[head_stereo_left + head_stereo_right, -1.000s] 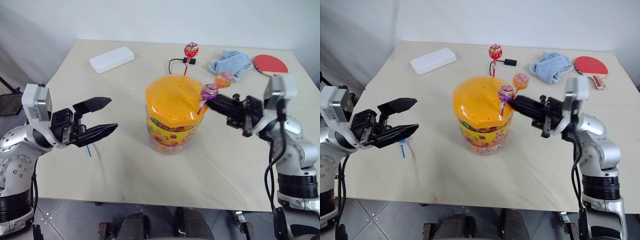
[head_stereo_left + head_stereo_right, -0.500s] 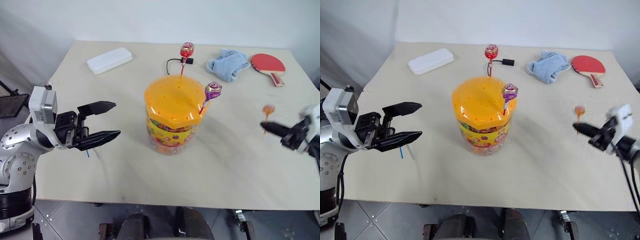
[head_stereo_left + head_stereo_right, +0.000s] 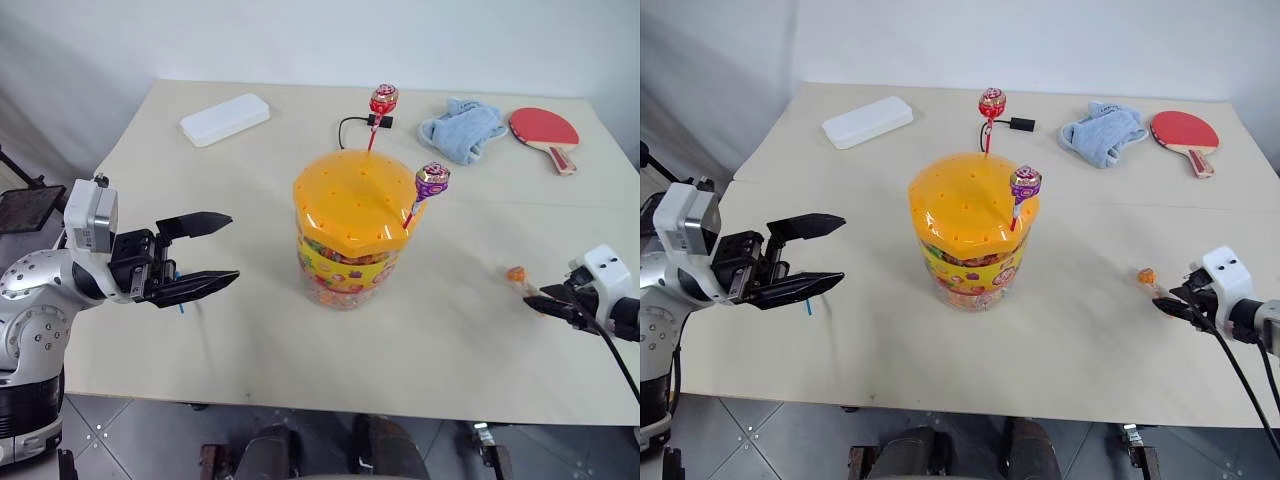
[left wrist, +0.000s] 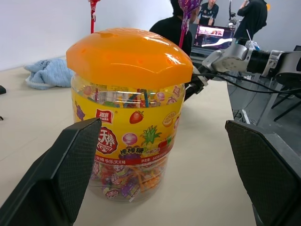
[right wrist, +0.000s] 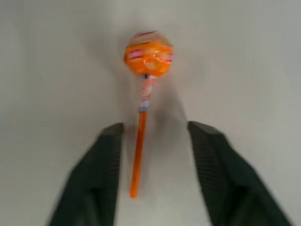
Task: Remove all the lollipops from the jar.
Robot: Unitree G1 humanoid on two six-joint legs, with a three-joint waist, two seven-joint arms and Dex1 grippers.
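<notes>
Two lollipops stand in the orange lid of the jar [image 3: 347,235] in the head views: a red lollipop [image 3: 383,99] at the far edge and a purple lollipop [image 3: 432,181] at the right edge. The jar sits mid-bench, its clear body packed with wrapped candy behind a yellow label. An orange lollipop [image 3: 517,275] lies on the bench [image 3: 250,330] near the right edge, at the tips of the right pincer [image 3: 541,299]. A blue lollipop stick [image 3: 807,303] shows under the left pincer [image 3: 215,250], which hovers left of the jar, spread wide and holding nothing. At the far side lie a white flat box [image 3: 224,118], a blue cloth [image 3: 460,128], a red paddle [image 3: 545,131] and a black cable [image 3: 352,124]. Grey floor tiles show below the bench.

From the left wrist, the jar stands between both black fingers [image 4: 66,174], untouched; people and a lit screen [image 4: 209,32] fill the room behind.

From the right wrist, the orange lollipop lies between parted fingers [image 5: 99,174], free of both.
</notes>
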